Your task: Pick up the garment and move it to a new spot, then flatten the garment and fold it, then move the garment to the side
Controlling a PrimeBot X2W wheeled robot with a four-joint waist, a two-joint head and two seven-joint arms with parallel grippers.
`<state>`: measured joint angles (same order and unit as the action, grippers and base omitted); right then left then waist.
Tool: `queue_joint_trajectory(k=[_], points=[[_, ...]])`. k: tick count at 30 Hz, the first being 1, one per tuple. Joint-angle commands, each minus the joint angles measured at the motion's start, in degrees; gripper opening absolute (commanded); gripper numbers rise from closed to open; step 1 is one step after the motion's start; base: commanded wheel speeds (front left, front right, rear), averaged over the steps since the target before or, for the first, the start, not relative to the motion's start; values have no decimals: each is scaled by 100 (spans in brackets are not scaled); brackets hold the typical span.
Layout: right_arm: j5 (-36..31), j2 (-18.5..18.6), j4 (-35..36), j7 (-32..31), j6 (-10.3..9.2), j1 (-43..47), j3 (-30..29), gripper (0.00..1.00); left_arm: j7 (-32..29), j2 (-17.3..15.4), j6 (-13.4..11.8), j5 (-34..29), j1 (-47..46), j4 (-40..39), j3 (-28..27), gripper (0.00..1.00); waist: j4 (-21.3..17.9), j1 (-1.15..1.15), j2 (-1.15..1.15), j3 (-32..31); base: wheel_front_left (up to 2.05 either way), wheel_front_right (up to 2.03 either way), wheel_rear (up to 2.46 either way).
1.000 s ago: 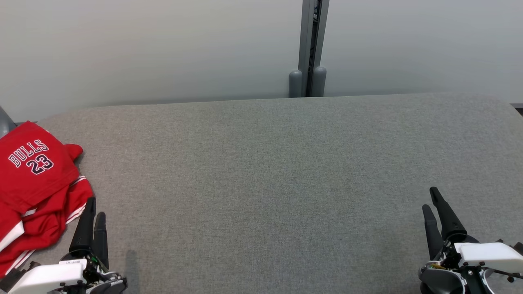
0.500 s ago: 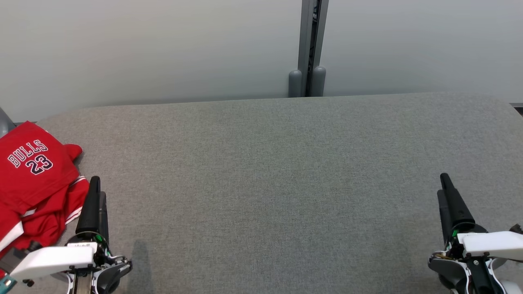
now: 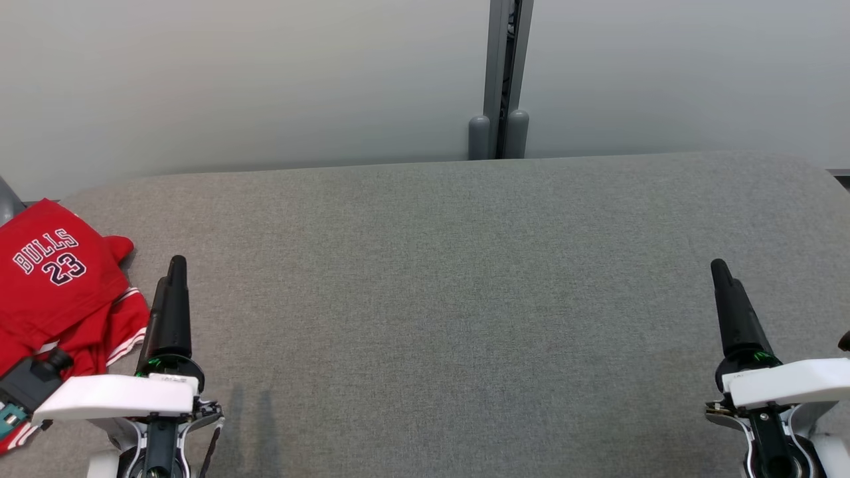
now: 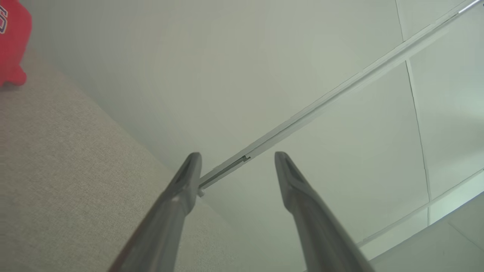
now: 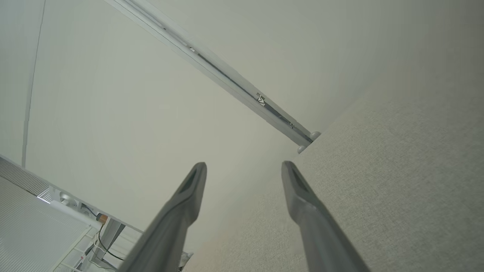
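The garment [image 3: 53, 285] is a red jersey with white trim and "BULLS 23" lettering, lying crumpled at the far left edge of the grey table [image 3: 465, 299]. A red corner of the garment [image 4: 11, 41] also shows at the top left of the left wrist view. My left gripper [image 3: 174, 272] hovers just right of the jersey, apart from it, fingers pointing toward the wall. In its wrist view the left gripper [image 4: 237, 158] is open with nothing between the fingers. My right gripper [image 3: 719, 269] is at the lower right, far from the jersey. The right gripper [image 5: 244, 168] is open and holds nothing.
A pale wall [image 3: 265, 79] stands behind the table, with a grey vertical post [image 3: 499, 79] at its middle. The table's back edge runs across the head view. A white frame with cables [image 5: 75, 223] shows beyond the table's left side.
Both grippers have risen and moved forward toward the wall. Each has rolled so its two fingers now line up one over the other in the head view. The garment has not moved.
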<state>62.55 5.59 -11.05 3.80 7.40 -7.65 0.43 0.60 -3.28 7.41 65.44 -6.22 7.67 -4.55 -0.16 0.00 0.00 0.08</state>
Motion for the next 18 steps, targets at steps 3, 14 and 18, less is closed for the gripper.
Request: queue_joint_trajectory(k=[3, 14, 18], points=[[-619, 125, 183, 116, 11, -82, 63, 100, 112, -107, 6, -611, -171, -115, 97, 100, -5, 0, 0, -13, 0, 0, 0], [-1770, 253, 282, 280, 12, -33, 182, 100, 326, -134, 7, -1695, -100, -146, 244, 100, -14, 0, 0, -55, 0, 0, 0], [-2155, 283, 245, 346, 12, -33, 187, 100, 410, -134, 7, -2056, -69, -63, 263, 100, -11, 0, 0, -68, 0, 0, 0]])
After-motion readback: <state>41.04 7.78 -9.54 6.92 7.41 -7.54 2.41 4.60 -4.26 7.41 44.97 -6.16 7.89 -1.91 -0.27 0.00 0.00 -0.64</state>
